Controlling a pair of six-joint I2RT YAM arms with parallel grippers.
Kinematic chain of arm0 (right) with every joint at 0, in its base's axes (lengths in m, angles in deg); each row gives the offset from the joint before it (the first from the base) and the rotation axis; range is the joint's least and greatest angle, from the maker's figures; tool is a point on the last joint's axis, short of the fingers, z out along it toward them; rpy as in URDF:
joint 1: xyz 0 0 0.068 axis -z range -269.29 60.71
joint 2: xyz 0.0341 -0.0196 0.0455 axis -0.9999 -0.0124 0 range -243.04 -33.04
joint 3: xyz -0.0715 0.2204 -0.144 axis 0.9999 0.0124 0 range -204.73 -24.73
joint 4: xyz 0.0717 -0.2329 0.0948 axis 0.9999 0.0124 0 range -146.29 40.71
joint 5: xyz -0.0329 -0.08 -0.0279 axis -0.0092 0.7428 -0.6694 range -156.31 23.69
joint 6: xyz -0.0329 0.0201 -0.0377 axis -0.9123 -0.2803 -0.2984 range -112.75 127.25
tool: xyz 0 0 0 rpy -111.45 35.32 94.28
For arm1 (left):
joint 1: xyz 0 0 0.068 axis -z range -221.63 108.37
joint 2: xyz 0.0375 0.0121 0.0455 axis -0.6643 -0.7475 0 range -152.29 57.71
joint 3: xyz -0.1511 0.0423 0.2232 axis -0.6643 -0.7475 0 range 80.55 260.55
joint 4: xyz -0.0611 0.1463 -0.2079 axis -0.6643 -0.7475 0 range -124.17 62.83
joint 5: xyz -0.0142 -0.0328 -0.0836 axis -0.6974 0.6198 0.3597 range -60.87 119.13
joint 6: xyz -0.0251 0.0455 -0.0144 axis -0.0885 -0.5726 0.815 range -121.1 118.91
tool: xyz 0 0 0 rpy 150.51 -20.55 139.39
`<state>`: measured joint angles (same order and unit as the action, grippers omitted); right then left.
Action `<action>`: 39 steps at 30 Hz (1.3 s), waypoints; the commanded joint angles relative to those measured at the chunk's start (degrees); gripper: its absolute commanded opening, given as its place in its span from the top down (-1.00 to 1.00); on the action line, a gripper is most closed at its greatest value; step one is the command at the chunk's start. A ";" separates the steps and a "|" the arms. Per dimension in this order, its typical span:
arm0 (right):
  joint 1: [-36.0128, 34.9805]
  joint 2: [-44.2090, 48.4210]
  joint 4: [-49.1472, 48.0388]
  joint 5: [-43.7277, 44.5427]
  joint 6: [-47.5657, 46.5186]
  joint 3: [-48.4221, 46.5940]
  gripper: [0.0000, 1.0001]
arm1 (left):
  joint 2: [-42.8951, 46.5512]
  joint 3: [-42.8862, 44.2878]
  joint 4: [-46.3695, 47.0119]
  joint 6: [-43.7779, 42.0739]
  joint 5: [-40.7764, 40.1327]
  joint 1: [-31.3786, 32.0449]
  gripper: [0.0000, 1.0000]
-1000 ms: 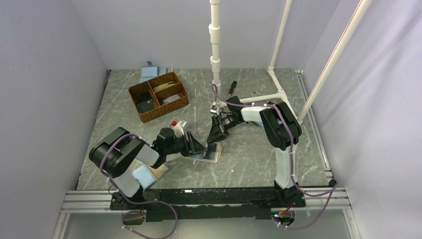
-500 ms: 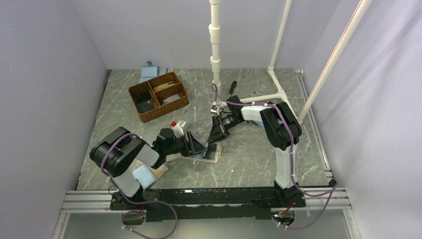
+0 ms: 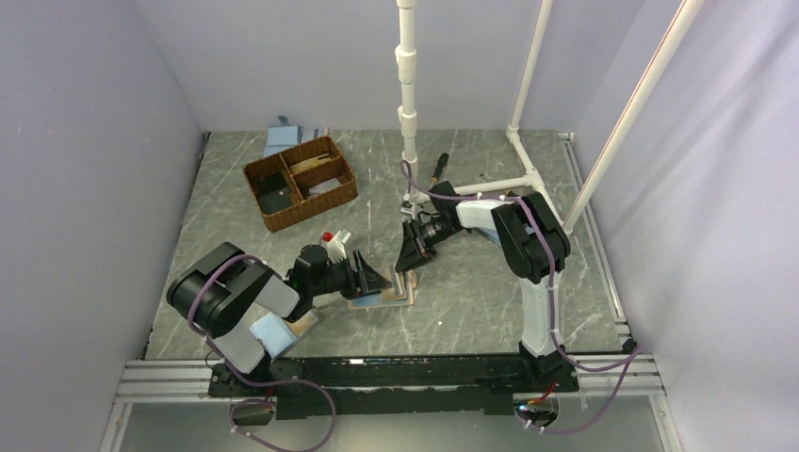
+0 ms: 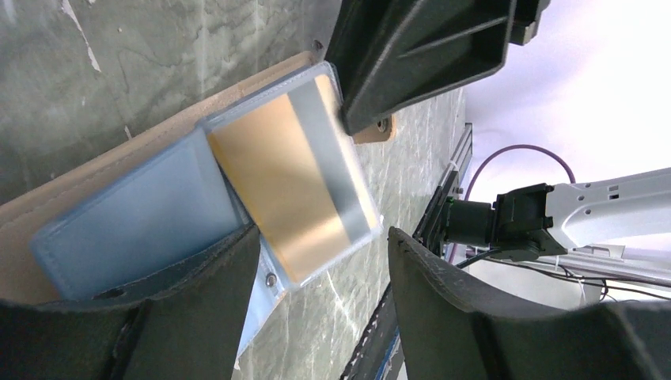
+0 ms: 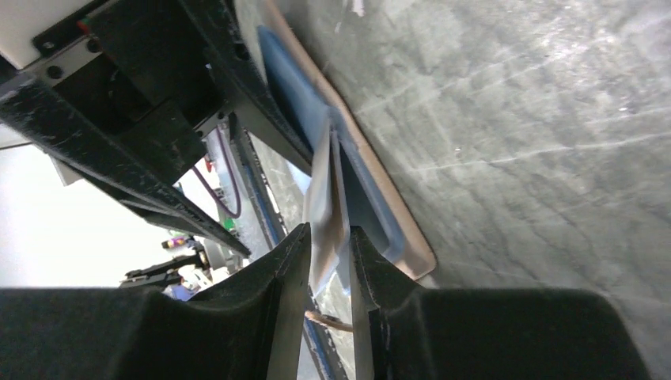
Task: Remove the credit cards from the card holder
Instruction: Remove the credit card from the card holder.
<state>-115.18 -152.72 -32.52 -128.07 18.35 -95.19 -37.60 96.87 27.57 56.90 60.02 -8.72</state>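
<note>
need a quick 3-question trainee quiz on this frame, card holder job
1. True or false: the right end effector is shut on the edge of the gold card.
2. How is the card holder placed? A) lifted in the air B) lying open on the table C) standing upright on its edge
3. Fill in: the left end effector has jaws that stand ____.
Key: 1 true; 2 B; 3 open.
</note>
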 commanded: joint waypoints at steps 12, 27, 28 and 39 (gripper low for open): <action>-2.12 -0.57 0.05 0.92 -2.77 -1.70 0.47 | -0.72 -0.69 -9.18 -2.15 1.00 0.40 -0.39; -3.46 2.37 -2.07 -8.23 -3.70 -1.33 0.47 | 2.09 -0.53 -13.98 -3.77 -0.74 0.40 -0.39; -3.47 2.36 -2.06 -8.73 -3.77 -1.35 0.47 | 2.18 -0.58 -13.96 -3.81 -0.75 0.40 -0.39; -4.17 2.00 -2.02 -7.29 -3.27 -1.39 0.51 | 4.19 0.10 -15.30 -4.45 -0.22 0.49 -0.41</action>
<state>-119.04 -152.94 -33.07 -134.37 15.85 -95.19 -33.73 97.94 19.96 55.07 60.16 -8.66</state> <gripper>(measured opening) 0.251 0.700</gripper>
